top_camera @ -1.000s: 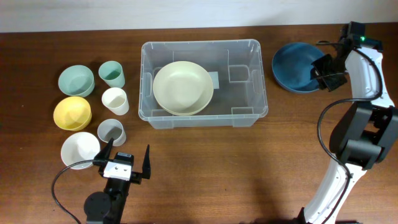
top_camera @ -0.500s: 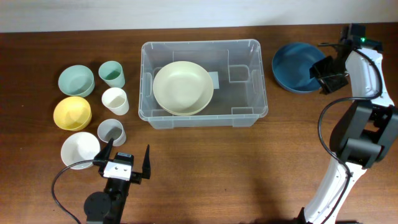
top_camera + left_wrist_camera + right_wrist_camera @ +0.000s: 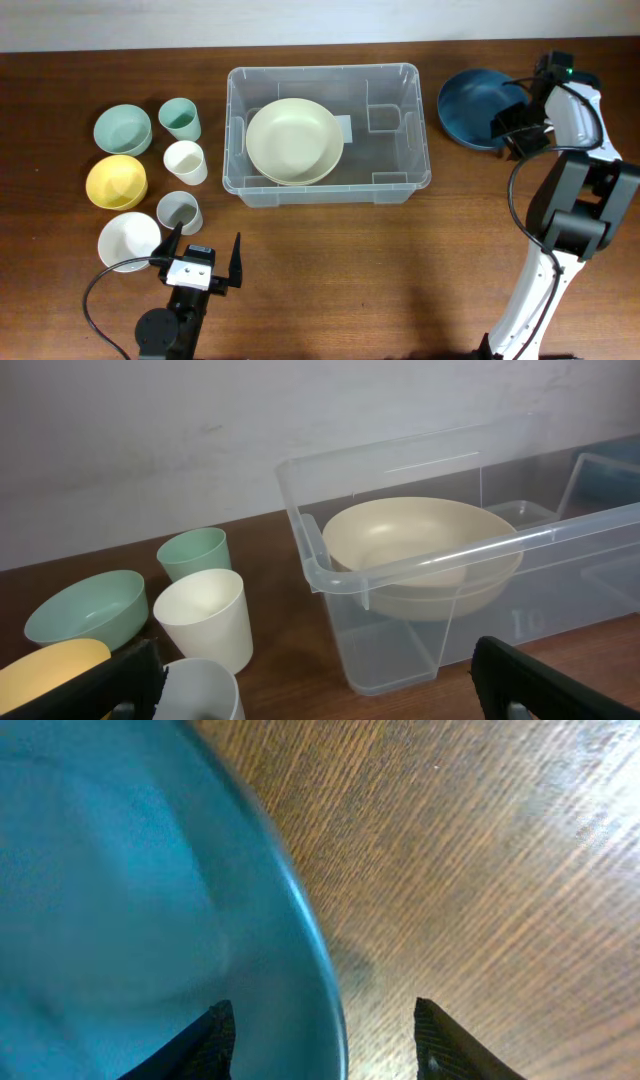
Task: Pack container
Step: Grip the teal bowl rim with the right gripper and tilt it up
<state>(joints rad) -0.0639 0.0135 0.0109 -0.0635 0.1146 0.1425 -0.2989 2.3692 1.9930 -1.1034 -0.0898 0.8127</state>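
1. The left gripper (image 3: 207, 250) sat at the lower left of the overhead frame, above the table (image 3: 400, 270). Its claw stood wide and held nothing.
2. Just above it in that frame lay a white bowl (image 3: 128, 240), with a grey cup (image 3: 180, 211) beside it to the right.
3. Further up stood a yellow bowl (image 3: 117, 181) and a white cup (image 3: 185, 162), each apart from its neighbours.
4. The container (image 3: 322, 69) occupied the upper centre of the overhead frame, upright and open-topped. A cream bowl (image 3: 294, 141) rested inside, in its left half; the right half showed bare base.
5. A green bowl (image 3: 122, 129) and a green cup (image 3: 180, 118) stood at the upper left, level with the container's far half.
6. A blue bowl (image 3: 470, 105) lay on the table at the upper right, outside the container and near its right wall.
7. The right gripper (image 3: 318, 1045) was at the blue bowl's right edge. Its wrist view showed the fingers parted to a moderate gap, with the bowl's rim passing between them and neither finger seen pressing on it.
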